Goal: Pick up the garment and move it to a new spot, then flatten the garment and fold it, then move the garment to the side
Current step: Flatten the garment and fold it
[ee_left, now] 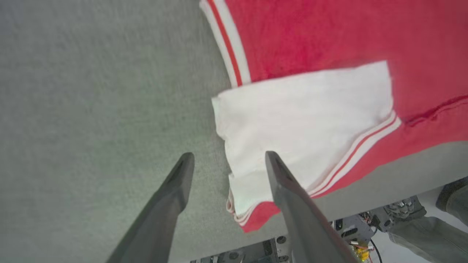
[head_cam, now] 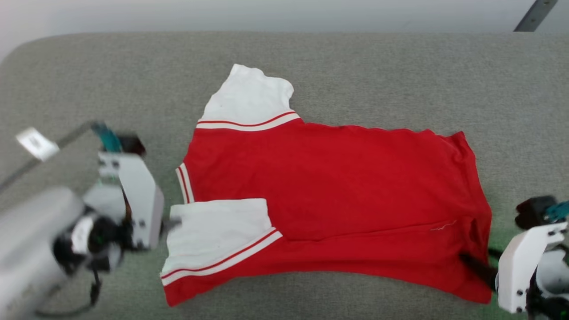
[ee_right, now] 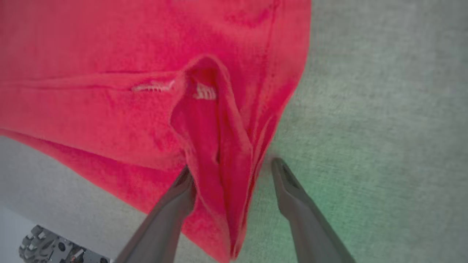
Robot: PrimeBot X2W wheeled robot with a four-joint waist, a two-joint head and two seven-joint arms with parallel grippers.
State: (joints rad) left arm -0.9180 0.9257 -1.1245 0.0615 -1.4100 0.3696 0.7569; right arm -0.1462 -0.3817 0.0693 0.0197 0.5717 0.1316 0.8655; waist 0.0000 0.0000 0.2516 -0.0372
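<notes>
Left gripper (ee_left: 226,157) and right gripper (ee_right: 233,166) are spread wide, empty; the jersey (head_cam: 338,178) could be dragged askew by its hem pleat (ee_right: 212,128), seemingly touching one finger (ee_right: 175,204).

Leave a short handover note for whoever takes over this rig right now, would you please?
Left gripper: open, at the edge of the near white sleeve.
Right gripper: open, with a raised hem ridge between its fingers, not clamped.
Red jersey: spread on the grey padded surface.
Done: near sleeve folded onto the body.
Left: fold in the far sleeve, finish folding, move it aside.
</notes>
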